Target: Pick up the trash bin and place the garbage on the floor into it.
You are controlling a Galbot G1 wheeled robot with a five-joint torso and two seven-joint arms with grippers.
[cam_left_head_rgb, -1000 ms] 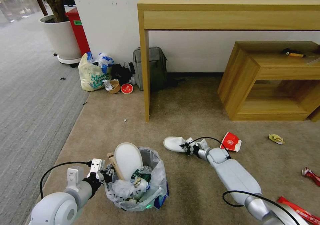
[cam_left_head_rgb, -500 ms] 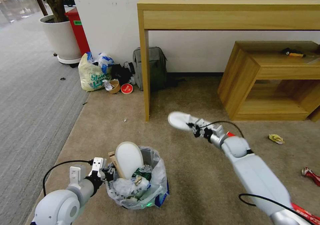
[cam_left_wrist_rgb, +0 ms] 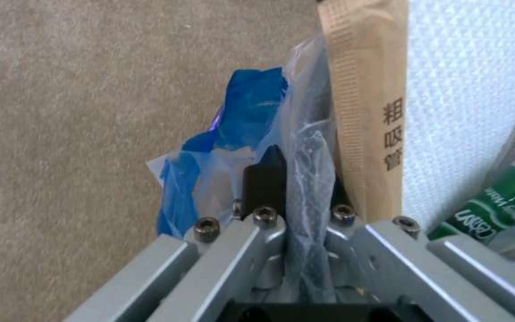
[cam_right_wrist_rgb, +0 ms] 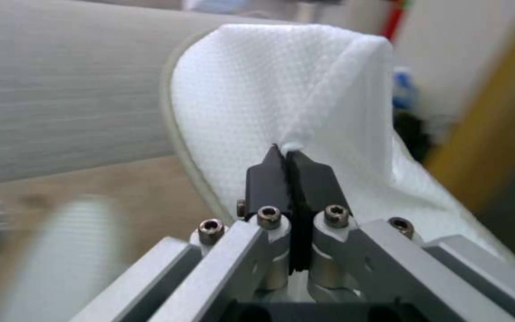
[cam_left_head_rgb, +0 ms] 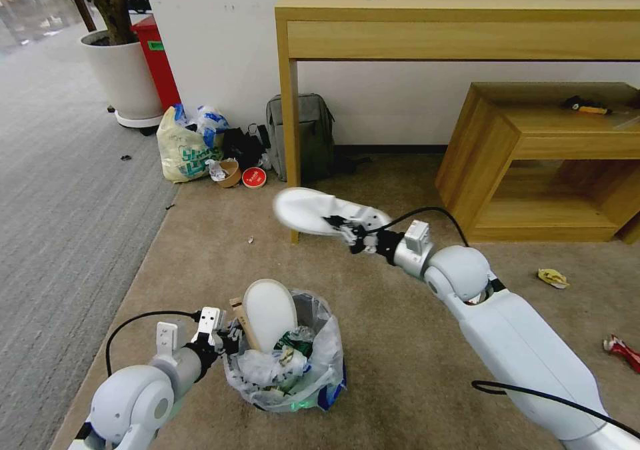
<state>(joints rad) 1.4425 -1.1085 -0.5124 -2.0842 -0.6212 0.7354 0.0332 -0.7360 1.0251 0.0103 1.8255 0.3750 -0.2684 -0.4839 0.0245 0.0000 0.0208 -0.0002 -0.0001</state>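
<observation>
The trash bin [cam_left_head_rgb: 288,389] stands on the beige floor [cam_left_head_rgb: 393,343] with its crinkly bag bulging over the rim. My left gripper [cam_left_head_rgb: 225,343] is shut on the bin's rim and bag [cam_left_wrist_rgb: 305,147]. Inside the bin stand a white slipper [cam_left_head_rgb: 269,313], a cardboard strip [cam_left_wrist_rgb: 365,98] and a green-label bottle [cam_left_wrist_rgb: 496,205]. My right gripper [cam_left_head_rgb: 348,230] is shut on a second white slipper [cam_left_head_rgb: 319,211], held in the air beyond the bin; the right wrist view shows the black fingers pinching the slipper's fabric [cam_right_wrist_rgb: 287,89]. Red wrapper [cam_left_head_rgb: 620,350] and yellow wrapper [cam_left_head_rgb: 552,277] lie on the floor at right.
A wooden desk leg [cam_left_head_rgb: 291,143] stands just behind the lifted slipper. A low wooden shelf [cam_left_head_rgb: 547,163] is at right. A pale-yellow shopping bag [cam_left_head_rgb: 185,145], grey backpack [cam_left_head_rgb: 301,137] and a paper bowl [cam_left_head_rgb: 230,172] sit by the wall, a potted plant [cam_left_head_rgb: 120,70] at far left.
My right arm lifted the second slipper off the floor and swung it up and left, toward the bin. The left gripper and bin shifted slightly right.
</observation>
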